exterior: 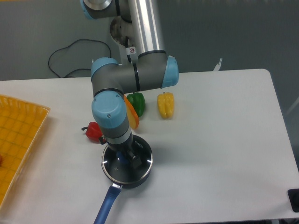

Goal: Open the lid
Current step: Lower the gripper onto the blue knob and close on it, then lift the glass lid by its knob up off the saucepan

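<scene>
The lid (140, 164), clear glass with a thin silver rim, lies flat on the black saucepan (127, 179) near the table's front. Its blue handle (106, 205) points toward the front edge. My gripper (126, 158) reaches straight down onto the lid's centre. Its dark fingers (134, 157) stand on either side of the blue knob (122, 157) and look closed against it. The wrist hides most of the knob and the back of the lid.
A red pepper (92, 131) lies just behind the pan on the left. Orange (132, 115), green (137, 102) and yellow (165, 104) peppers lie further back. A yellow tray (18, 140) fills the left edge. A black cable (70, 51) runs behind the table.
</scene>
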Robot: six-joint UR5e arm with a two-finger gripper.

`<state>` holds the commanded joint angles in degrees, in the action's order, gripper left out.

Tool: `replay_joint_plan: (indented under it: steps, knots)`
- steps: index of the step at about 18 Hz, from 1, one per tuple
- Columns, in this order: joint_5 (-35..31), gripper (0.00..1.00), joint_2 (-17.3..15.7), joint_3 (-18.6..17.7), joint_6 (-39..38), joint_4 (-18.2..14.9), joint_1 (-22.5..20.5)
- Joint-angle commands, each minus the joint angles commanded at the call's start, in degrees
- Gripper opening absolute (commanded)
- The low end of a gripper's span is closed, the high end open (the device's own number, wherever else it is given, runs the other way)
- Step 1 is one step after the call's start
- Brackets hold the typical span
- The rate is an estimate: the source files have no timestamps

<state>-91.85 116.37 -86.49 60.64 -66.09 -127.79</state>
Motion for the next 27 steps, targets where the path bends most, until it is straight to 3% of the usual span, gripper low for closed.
replay_joint_plan:
  steps: [3, 7, 13, 16, 20, 23, 27]
  knots:
    - [0.09, 0.72, 0.00, 0.09, -0.09, -0.09, 0.00]
    - [0.26, 0.55, 0.00, 0.26, -1.49, -0.09, 0.00]
    - [1.23, 0.55, -0.26, 0.70, -2.46, -0.35, -0.26]
    - [1.41, 0.51, -0.26, 3.07, -2.55, -5.17, -0.35]
    - [1.32, 0.51, -0.96, 3.43, -2.37, -6.59, -0.35]
    - [0.88, 0.51, -2.37, 3.60, -1.15, -10.01, -1.23]
    - [0.70, 0.51, -3.42, 4.83, 5.53, -13.35, -2.28]
